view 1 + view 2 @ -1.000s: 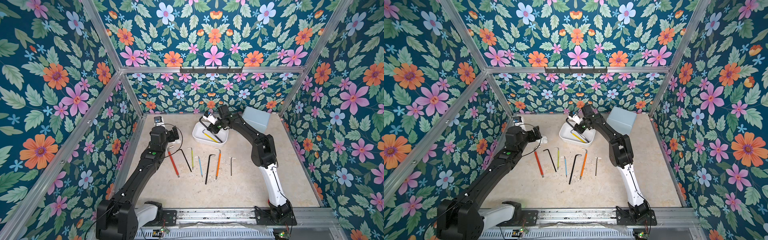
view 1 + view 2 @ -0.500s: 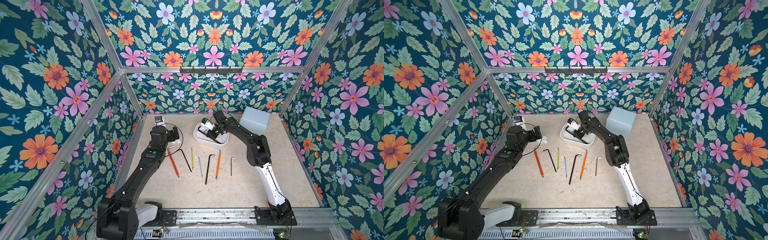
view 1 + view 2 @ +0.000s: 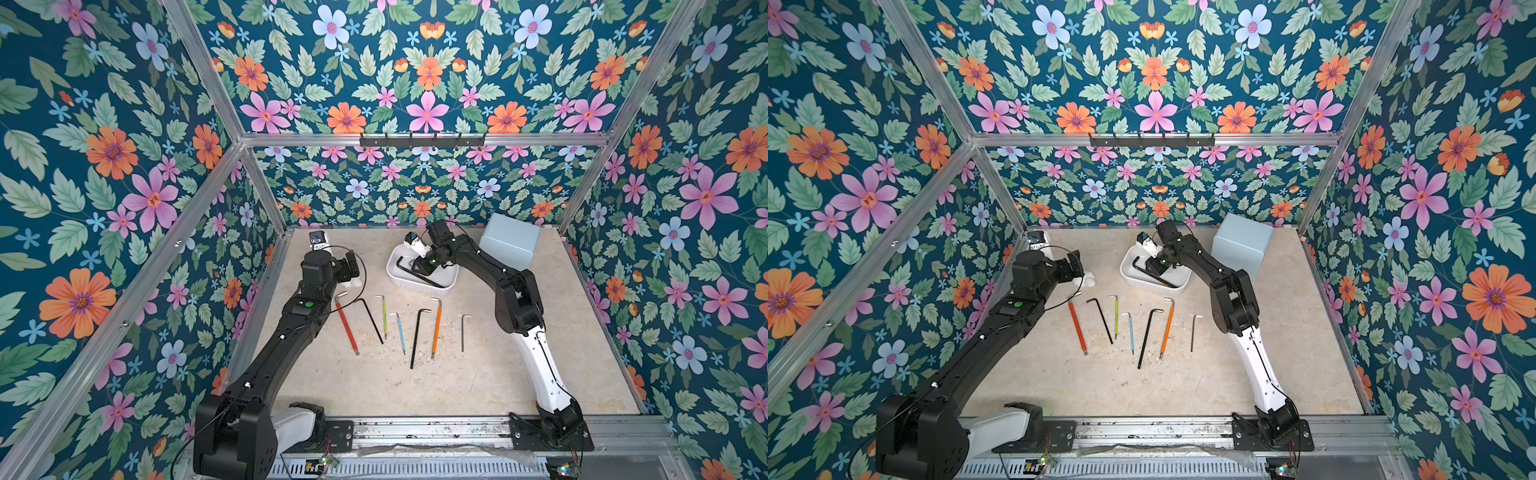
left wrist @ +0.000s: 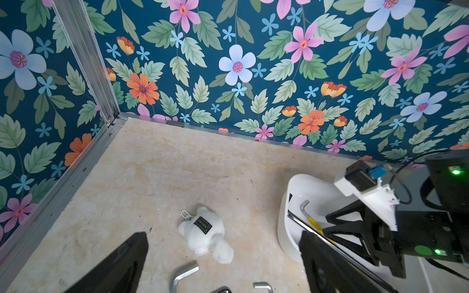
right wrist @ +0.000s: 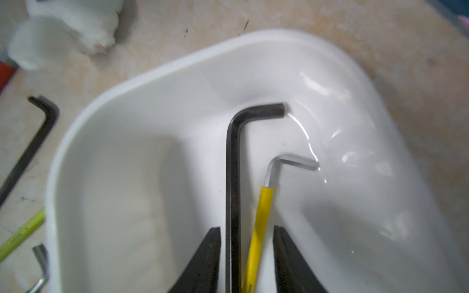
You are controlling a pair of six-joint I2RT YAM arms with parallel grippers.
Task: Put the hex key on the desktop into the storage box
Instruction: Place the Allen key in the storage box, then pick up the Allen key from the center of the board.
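Note:
The white storage box (image 3: 415, 286) (image 3: 1142, 283) stands at the back middle of the beige desktop (image 3: 478, 374). A black hex key (image 3: 409, 271) (image 5: 234, 165) lies in it beside a yellow-sleeved one (image 5: 264, 208). My right gripper (image 3: 422, 268) (image 5: 246, 228) is low in the box, open, with gaps between its fingers and both keys. Several more hex keys lie in a row on the desktop, from a red one (image 3: 347, 328) to a silver one (image 3: 462, 330). My left gripper (image 3: 352, 270) (image 4: 223, 236) hovers wide open left of the box, holding nothing.
A taller pale blue box (image 3: 511, 245) stands at the back right, close to the right arm. A small white plush toy (image 3: 356, 283) (image 4: 203, 230) lies under the left gripper. Aluminium rails and floral walls bound the desktop on three sides.
My right gripper came down into the storage box with the black hex key and its jaws have parted; the key now lies in the box. The left arm has stayed put.

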